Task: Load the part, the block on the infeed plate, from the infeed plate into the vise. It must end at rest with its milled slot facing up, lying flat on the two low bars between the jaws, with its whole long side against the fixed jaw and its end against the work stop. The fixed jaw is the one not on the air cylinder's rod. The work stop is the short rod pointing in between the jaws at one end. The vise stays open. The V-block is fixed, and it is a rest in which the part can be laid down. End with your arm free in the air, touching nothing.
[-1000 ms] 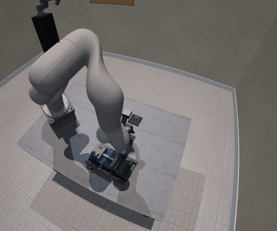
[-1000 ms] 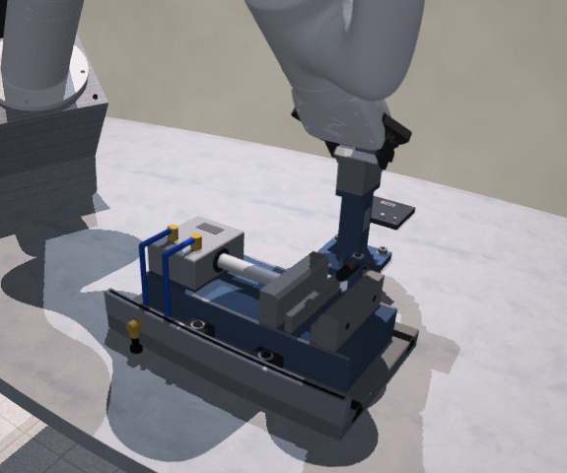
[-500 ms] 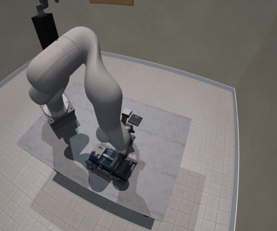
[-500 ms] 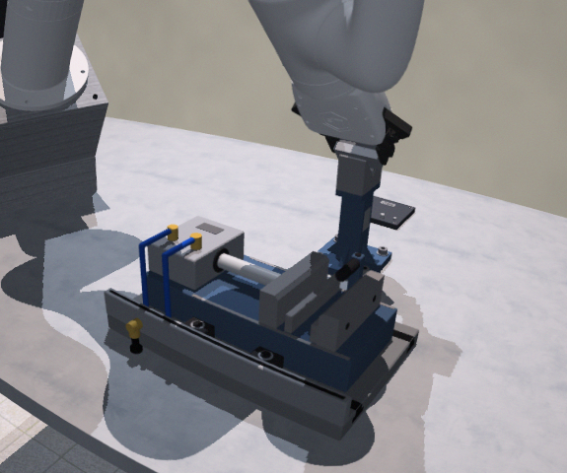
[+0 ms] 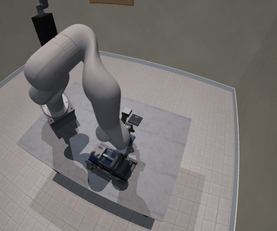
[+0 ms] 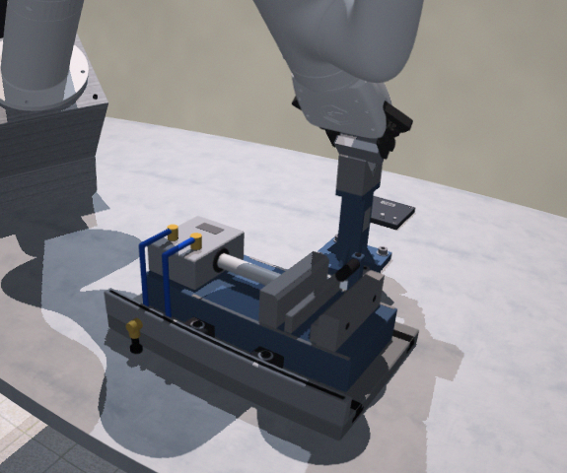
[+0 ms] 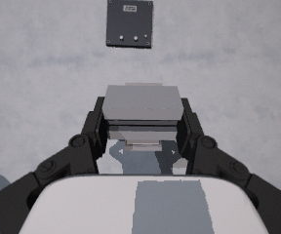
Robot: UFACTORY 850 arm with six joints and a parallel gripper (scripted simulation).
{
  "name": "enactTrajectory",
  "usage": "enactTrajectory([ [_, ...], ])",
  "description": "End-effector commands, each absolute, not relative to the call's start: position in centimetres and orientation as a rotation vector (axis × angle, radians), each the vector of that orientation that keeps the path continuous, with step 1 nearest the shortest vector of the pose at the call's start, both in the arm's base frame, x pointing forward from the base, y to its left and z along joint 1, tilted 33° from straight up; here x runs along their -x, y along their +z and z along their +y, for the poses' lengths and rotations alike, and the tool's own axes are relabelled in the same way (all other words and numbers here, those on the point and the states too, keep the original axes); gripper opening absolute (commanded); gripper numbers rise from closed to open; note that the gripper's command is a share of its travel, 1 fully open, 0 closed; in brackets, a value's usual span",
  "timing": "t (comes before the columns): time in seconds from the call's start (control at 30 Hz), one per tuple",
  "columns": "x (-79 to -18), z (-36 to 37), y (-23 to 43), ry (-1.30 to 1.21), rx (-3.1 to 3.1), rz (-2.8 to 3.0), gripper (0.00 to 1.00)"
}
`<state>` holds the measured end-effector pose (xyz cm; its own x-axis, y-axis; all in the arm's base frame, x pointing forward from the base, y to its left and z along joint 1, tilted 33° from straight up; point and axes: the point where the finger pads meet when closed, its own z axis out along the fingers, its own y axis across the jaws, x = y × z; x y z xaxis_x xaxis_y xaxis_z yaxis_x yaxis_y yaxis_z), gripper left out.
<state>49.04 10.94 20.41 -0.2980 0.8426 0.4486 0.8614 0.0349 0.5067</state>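
Your gripper (image 6: 359,153) hangs in the upper centre of the exterior view with its fingers open around the grey part (image 6: 357,172), one beside each flank, as the wrist view shows from above. The block rests with its long axis near vertical, its lower end on top of the blue V-block (image 6: 353,221) that stands behind the far end of the vise (image 6: 273,330). The dark infeed plate (image 6: 391,211) lies bare on the bench (image 6: 502,305), right of the V-block in the exterior view and at the top of the wrist view. What matters for you now: the part is upright, while its seat runs level, along the low bars between the moving jaw on the cylinder's rod (image 6: 245,268) and the fixed jaw nearer the frame's lower right. The work stop (image 6: 347,269), a short dark rod, points into that gap from the V-block side, almost directly below the block. So the block probably has to be tipped flat, perhaps by a rest in the V-block, before it goes down and forward in the frame. Which face carries the milled slot cannot be told.
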Motion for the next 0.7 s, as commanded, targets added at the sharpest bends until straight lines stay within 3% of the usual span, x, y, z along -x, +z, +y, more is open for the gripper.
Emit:
enactTrajectory([
  [0.0,-48.93,11.02,20.71,-1.132,1.845,-2.242,0.0],
  [0.67,-48.57,11.17,21.3,-1.132,1.845,-2.242,0.0],
])
